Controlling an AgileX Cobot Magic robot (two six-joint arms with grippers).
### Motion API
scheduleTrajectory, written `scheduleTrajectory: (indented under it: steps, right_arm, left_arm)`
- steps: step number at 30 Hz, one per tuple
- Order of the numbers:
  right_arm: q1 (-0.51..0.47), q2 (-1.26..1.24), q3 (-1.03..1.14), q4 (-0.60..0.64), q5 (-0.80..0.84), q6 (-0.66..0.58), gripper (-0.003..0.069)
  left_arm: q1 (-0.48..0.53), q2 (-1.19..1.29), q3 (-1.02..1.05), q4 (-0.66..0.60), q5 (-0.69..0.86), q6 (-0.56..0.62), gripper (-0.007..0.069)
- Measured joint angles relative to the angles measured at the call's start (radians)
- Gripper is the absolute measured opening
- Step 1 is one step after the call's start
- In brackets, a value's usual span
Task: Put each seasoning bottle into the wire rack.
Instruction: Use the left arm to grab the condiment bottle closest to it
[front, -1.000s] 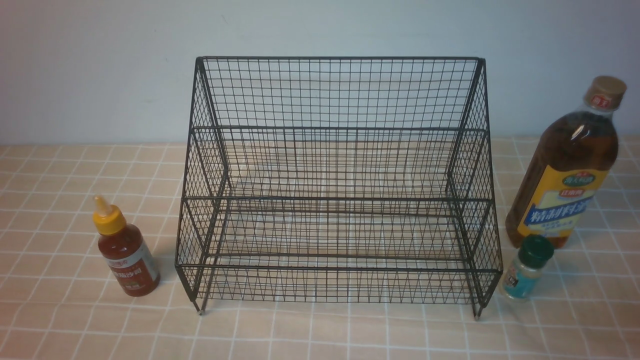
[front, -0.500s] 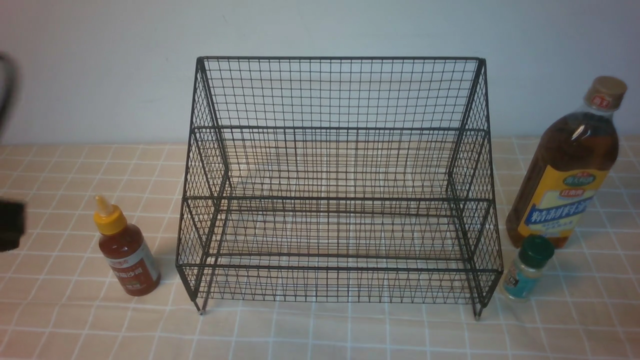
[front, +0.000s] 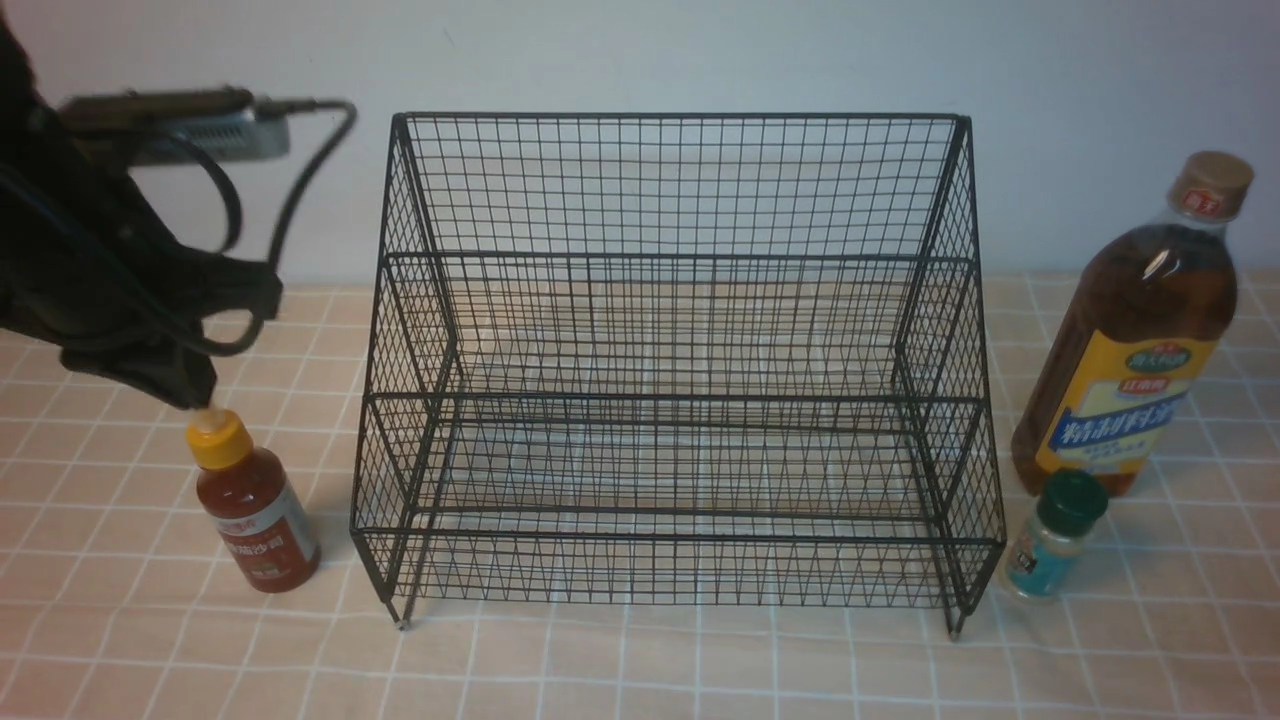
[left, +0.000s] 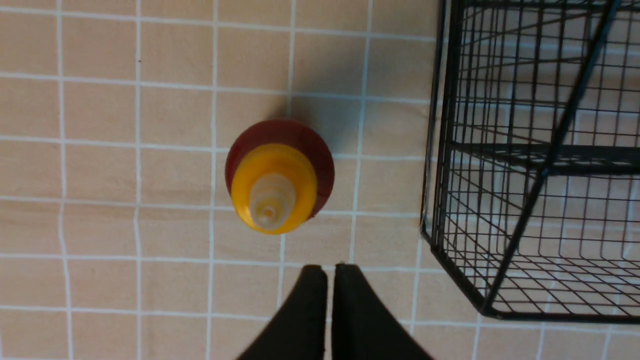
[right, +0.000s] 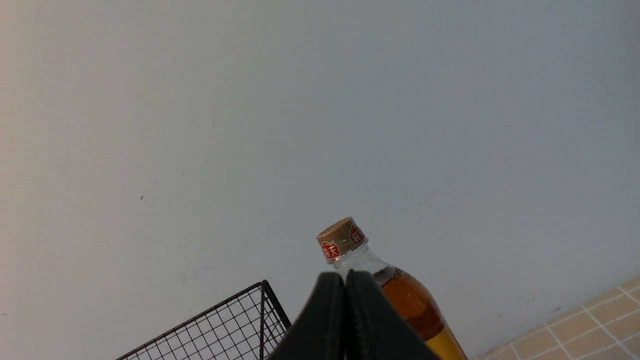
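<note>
This reads as a robot test bench dressed up as a kitchen corner: a counter (front: 100, 650) covered in a peach cloth with a white grid stands against a plain pale grey-blue wall (front: 640, 50). The kitchen flavour comes from the props set on it, a black wire rack (front: 680, 260), a red sauce squeeze bottle (front: 255, 510), a tall amber-liquid bottle (front: 1130, 330) and a small green-capped shaker (front: 1050, 540). The lab side shows in the black robot arm (front: 90, 290) at the left, with a looped cable (front: 318, 104) and a grey camera unit (front: 215, 135) on it.
</note>
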Motion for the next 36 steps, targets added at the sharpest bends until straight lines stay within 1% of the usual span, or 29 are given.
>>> scheduleTrajectory:
  steps: [4,5,6,7,9,10,11,12,13,16,18,22,25,27,28,29,31,36]
  right_arm:
    - [0.0,0.0,0.0,-0.001,0.012,0.01,-0.001]
    - [0.0,0.0,0.0,-0.001,0.02,0.01,-0.001]
    - [0.0,0.0,0.0,-0.001,0.027,0.01,-0.001]
    - [0.0,0.0,0.0,-0.001,0.029,0.01,-0.001]
    - [0.0,0.0,0.0,-0.001,0.038,0.01,-0.001]
    - [0.0,0.0,0.0,-0.001,0.038,0.01,-0.001]
    - [0.0,0.0,0.0,-0.001,0.038,0.01,-0.001]
    - [0.0,0.0,0.0,-0.001,0.038,0.01,-0.001]
    - [0.0,0.0,0.0,-0.001,0.038,0.01,-0.001]
    - [0.0,0.0,0.0,-0.001,0.038,0.01,-0.001]
    - [0.0,0.0,0.0,-0.001,0.038,0.01,-0.001]
    - [0.0,0.0,0.0,-0.001,0.038,0.01,-0.001]
    - [0.0,0.0,0.0,-0.001,0.038,0.01,-0.001]
    - [0.0,0.0,0.0,-0.001,0.037,0.01,-0.001]
    - [0.0,0.0,0.0,-0.001,0.037,0.01,-0.001]
    - [0.0,0.0,0.0,-0.002,0.037,0.01,-0.001]
    - [0.0,0.0,0.0,-0.003,0.037,0.01,-0.001]
    - [0.0,0.0,0.0,-0.008,0.037,0.01,-0.001]
  left_arm:
    - [0.0,0.019,0.0,0.005,-0.001,0.002,0.0096]
    - [0.0,0.019,-0.001,0.017,-0.001,-0.001,0.0158]
    - [0.0,0.018,-0.001,0.025,-0.001,-0.003,0.0195]
    - [0.0,0.018,-0.001,0.029,-0.001,-0.005,0.0204]
    - [0.0,0.019,-0.002,0.047,-0.001,-0.009,0.0351]
    - [0.0,0.019,-0.002,0.054,-0.001,-0.009,0.0373]
    - [0.0,0.024,-0.002,0.06,-0.001,-0.009,0.0444]
    - [0.0,0.025,-0.002,0.061,-0.001,-0.009,0.0453]
    - [0.0,0.036,-0.002,0.063,-0.001,-0.009,0.0513]
    - [0.0,0.074,-0.002,0.064,-0.006,-0.009,0.0594]
    - [0.0,0.104,-0.002,0.065,-0.022,-0.009,0.0605]
    - [0.0,0.159,-0.002,0.072,-0.041,-0.009,0.0586]
    - [0.0,0.199,-0.002,0.099,-0.033,-0.009,0.0486]
    - [0.0,0.206,-0.002,0.115,-0.03,-0.01,0.0382]
    - [0.0,0.206,-0.002,0.12,-0.027,-0.01,0.0295]
    - [0.0,0.204,-0.002,0.13,-0.026,-0.01,0.0276]
    - [0.0,0.2,-0.002,0.149,-0.025,-0.01,0.0287]
    - [0.0,0.124,-0.009,0.173,-0.019,-0.012,0.0287]
